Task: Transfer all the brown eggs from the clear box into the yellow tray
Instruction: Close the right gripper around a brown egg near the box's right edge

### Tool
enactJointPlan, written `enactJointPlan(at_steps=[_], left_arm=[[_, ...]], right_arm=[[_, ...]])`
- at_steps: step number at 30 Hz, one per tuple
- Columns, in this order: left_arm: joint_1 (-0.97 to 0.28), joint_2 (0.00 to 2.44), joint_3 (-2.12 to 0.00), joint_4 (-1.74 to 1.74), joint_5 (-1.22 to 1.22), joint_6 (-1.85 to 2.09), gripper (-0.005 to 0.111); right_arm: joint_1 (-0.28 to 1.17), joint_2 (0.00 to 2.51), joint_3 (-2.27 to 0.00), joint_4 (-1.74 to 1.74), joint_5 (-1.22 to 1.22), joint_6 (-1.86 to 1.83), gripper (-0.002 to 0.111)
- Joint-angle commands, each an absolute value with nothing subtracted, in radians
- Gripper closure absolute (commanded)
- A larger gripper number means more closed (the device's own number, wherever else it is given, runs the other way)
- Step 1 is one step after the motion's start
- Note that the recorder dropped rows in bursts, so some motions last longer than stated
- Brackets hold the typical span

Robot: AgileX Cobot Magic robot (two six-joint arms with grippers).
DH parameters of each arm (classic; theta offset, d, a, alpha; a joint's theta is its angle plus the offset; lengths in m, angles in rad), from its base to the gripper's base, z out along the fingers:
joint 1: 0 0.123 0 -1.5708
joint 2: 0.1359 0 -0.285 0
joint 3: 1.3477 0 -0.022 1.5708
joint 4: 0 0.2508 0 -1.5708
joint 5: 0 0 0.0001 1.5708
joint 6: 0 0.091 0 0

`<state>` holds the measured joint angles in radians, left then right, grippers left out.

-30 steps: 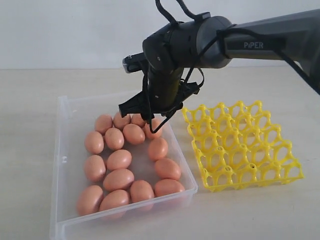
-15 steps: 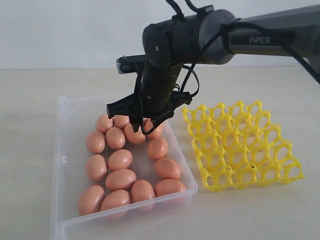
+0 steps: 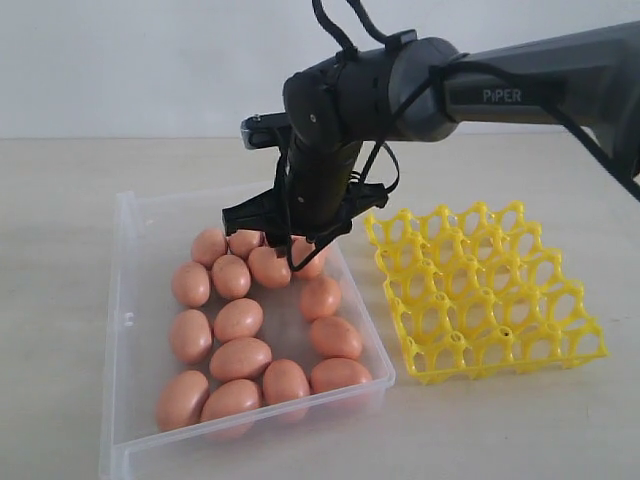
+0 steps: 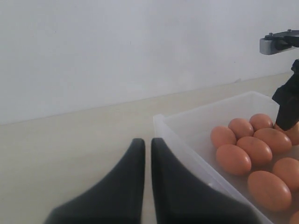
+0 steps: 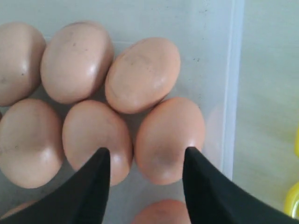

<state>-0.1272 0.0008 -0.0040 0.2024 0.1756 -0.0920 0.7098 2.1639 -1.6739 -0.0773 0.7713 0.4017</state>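
Containers: a shallow transparent plastic box with low walls point(image 3: 124, 300) is set on a pale beige tabletop point(image 3: 60, 200). A bright yellow lattice egg tray point(image 3: 485, 290) is set just beside it at 3 o'clock, apart from the box wall.

Contents: all smooth orange-brown oval eggs point(image 3: 238, 320) that are seen lie in the clear box. About fifteen are counted in the exterior view, with one or two partly hidden behind the arm. They are packed loosely toward the box's 3 o'clock wall, many touching.

Right claw point(image 3: 283, 250): it is positioned over the 12 o'clock end of the egg group. In the right wrist view its black fingers point(image 5: 96, 186) are spread, with the gap centred above one egg point(image 5: 166, 135) next to the box wall. Released; nothing is grasped.

Left claw point(image 4: 146, 142): it is seen only in the left wrist view, over bare tabletop outside the box, near a corner. Its two dark fingers are pressed together; clenched, with nothing between them.
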Motion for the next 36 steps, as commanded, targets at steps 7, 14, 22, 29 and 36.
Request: enactJointPlan(at_steps=[7,14,22,29,36], left_arm=[[-0.133,0.000,0.000,0.200,0.173,-0.097,0.103],[-0.133,0.000,0.000,0.200,0.173,-0.097,0.103],[-0.133,0.000,0.000,0.200,0.173,-0.097,0.103],[-0.133,0.000,0.000,0.200,0.173,-0.097,0.103],[-0.133,0.000,0.000,0.200,0.173,-0.097,0.103]], right_arm=[[0.705,2.191,-1.677,-0.226,0.731,0.514,0.066],[0.681,2.195,-1.677,-0.184,0.747,0.523,0.047],[0.667,2.206,-1.677,-0.186,0.749,0.544,0.047],[0.667,2.210,-1.677,-0.188,0.748,0.552,0.047],[0.667,2.210,-1.677,-0.188,0.726,0.564,0.047]])
